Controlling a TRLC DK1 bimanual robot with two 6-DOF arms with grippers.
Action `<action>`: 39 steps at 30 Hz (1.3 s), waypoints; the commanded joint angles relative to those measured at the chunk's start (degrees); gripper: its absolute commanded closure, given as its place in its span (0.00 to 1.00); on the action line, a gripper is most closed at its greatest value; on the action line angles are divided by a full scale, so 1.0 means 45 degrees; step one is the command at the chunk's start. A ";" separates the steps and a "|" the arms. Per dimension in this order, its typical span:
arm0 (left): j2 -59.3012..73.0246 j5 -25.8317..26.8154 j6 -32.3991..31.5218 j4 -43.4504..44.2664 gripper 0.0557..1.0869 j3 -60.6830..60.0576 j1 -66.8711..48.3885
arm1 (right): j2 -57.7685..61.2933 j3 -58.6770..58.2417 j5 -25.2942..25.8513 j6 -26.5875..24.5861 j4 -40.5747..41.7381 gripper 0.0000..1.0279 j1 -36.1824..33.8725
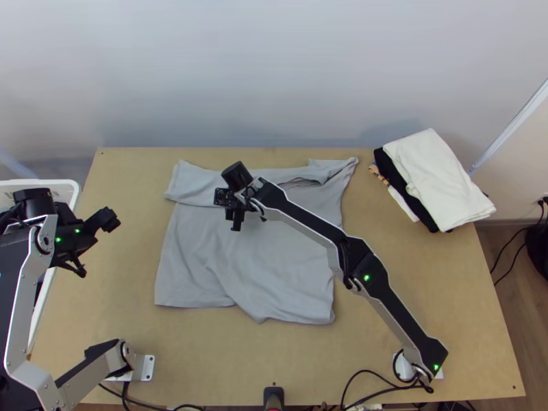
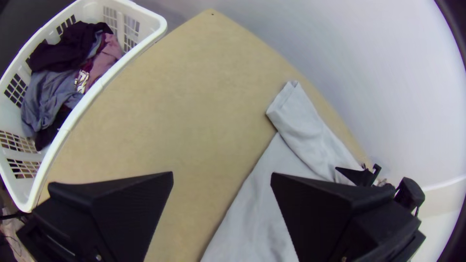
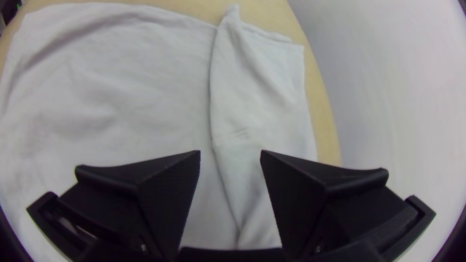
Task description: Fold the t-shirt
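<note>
- Right gripper (image 3: pixel 230 153): released, its fingers apart with nothing pinched between them, over the t-shirt (image 1: pixel 267 253) by the inner edge of a folded strip (image 1: pixel 198 185).
- Left gripper (image 2: pixel 222 174): also released, fingers wide apart, off beside the t-shirt, towards the laundry basket (image 1: pixel 65 183).
- The grey t-shirt lies mostly spread on the bench (image 1: pixel 411 294), its far side turned inward as a long strip, rumpled towards the right end; the near edge is wavy.
- The step in hand looks like the first lengthwise fold, laid but not neat.
- The next move probably calls for flattening that strip, then pinching the near edge at two spread points and bringing it over evenly; a one-point lift could bunch the soft cloth.
- Farther right, a stack of folded clothes (image 1: pixel 438 181) sits at the bench's far corner.
</note>
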 commanded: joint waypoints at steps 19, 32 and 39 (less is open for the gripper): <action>-0.0546 0.0108 0.0246 0.0041 0.05 -0.0321 0.0518 | 0.1037 0.0461 -0.0007 -0.0311 0.1093 0.57 0.0128; -0.0683 0.0108 0.0403 -0.0076 0.05 -0.0321 0.0830 | 0.1447 0.0461 -0.0007 -0.0487 0.1308 0.58 0.0050; -0.0683 0.0108 0.0481 -0.0095 0.05 -0.0438 0.0928 | 0.1603 0.0461 0.0013 -0.0546 0.1757 0.97 -0.0106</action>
